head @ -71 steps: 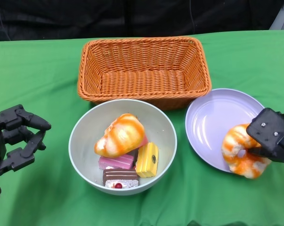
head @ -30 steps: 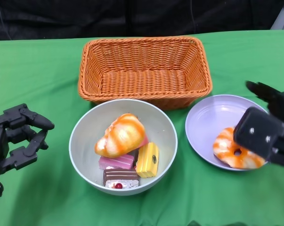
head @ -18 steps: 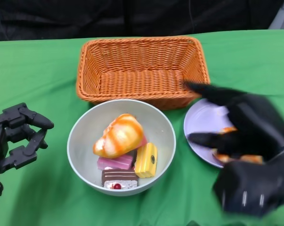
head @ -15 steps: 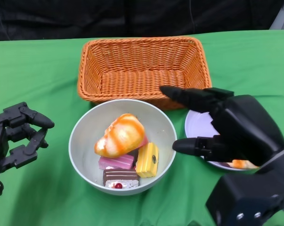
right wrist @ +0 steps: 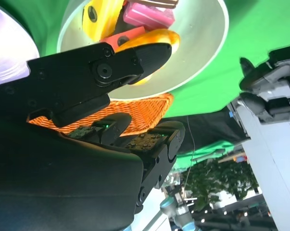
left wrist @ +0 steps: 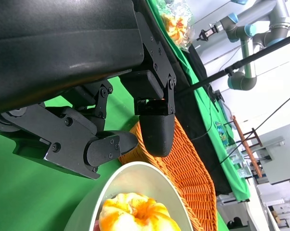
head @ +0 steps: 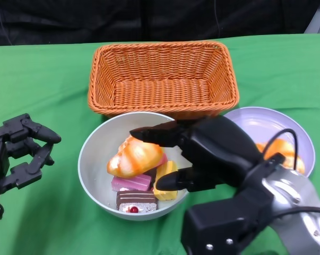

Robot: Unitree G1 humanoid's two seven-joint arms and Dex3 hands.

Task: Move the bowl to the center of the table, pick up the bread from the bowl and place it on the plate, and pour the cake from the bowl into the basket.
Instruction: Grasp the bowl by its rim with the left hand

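- Head view: the left hand (head: 16, 154) hovered over the green table (head: 43, 74) well to the left of the bowl (head: 93, 154), its fingers nearly closed and curled around nothing.
- The bowl, pale grey-green, sat just in front of the wicker basket (head: 162, 77), its far rim close to the basket's near wall.
- Inside the bowl lay an orange-and-white bread (head: 134, 156) on top of the cakes: a pink cake (head: 129, 183) under it, a chocolate cake with a red cherry (head: 133, 202) at the near rim, and a yellow cake (head: 164, 183) on the bowl's right side.
- The right hand (head: 202, 154) reached over the right half of the bowl with its fingers spread; one finger stretched above the bread and another lay over the yellow cake. It appeared to hold nothing, though whether a fingertip touched the bread was hard to tell from this angle.
- To the right of the bowl, the lilac plate (head: 266, 125) carried a second orange-and-white bread (head: 282, 151), partly hidden behind the right forearm.
- Right wrist view: the right hand's fingers (right wrist: 135, 60) hung apart above the bowl (right wrist: 207, 53), with the bread and cakes showing beyond them.
- Left wrist view: the left hand's fingers (left wrist: 154, 130) were nearly closed beside the bowl's rim (left wrist: 111, 187).
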